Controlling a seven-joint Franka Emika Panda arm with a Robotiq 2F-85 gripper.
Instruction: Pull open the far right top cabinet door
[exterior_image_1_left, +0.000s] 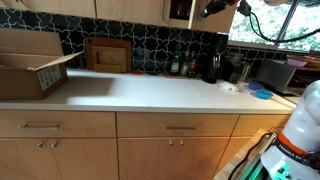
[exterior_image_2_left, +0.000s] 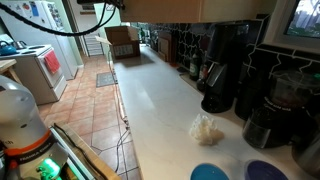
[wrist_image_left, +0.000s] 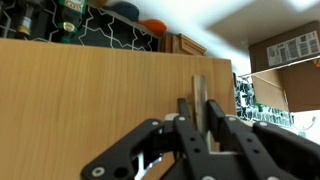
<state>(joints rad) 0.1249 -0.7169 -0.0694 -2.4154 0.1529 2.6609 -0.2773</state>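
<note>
Below runs a white counter (exterior_image_1_left: 150, 90) — up high, the gripper (wrist_image_left: 199, 108) lets go of the thin pale edge of the far right top cabinet door (wrist_image_left: 100, 100), fingers opening on both sides.

Black gripper (wrist_image_left: 199, 112) with hinged matte linkages; rounded glossy white arm base (exterior_image_2_left: 18, 112), green glow beneath.

White countertop (exterior_image_1_left: 150, 90), dark patterned tile backsplash (exterior_image_1_left: 150, 45), tan drawers (exterior_image_1_left: 60, 125) below, terracotta floor tiles (exterior_image_2_left: 98, 100), bright window (exterior_image_1_left: 278, 25)
</note>
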